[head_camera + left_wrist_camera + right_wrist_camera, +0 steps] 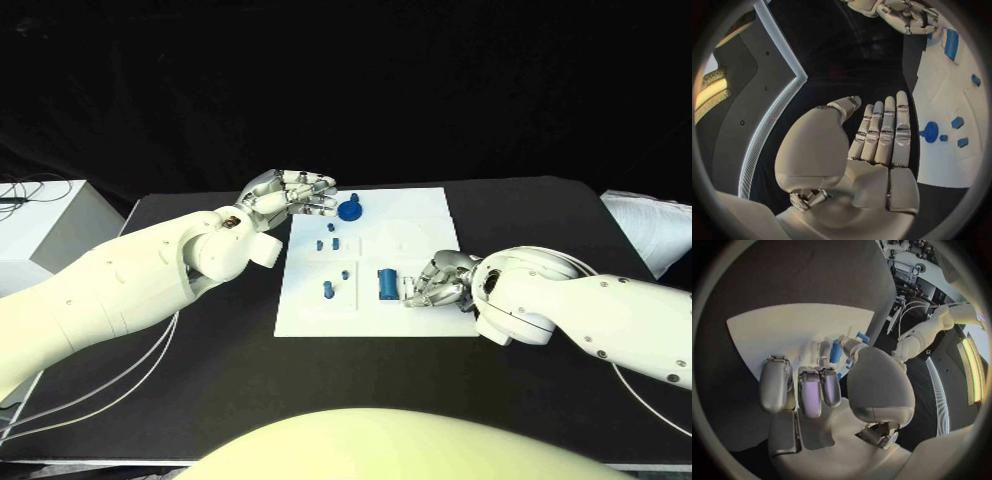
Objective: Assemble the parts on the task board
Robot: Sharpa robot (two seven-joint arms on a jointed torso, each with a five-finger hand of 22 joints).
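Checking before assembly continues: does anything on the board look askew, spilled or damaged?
Nothing stands out. The blue parts sit in order on the task board, none tipped or off it; the left hand hovers, holding nothing.

matt white flat task board (418, 215); smooth blue plastic-looking round knobbed part (352, 209); glossy silver metal left hand (293, 192).

The white board (372, 320) lies flat mid-tabletop (216, 370). A round blue knob part (352, 209) stands near its far edge, small blue pieces (330, 241) sit left of centre, and a larger blue block (389, 283) lies toward the near right
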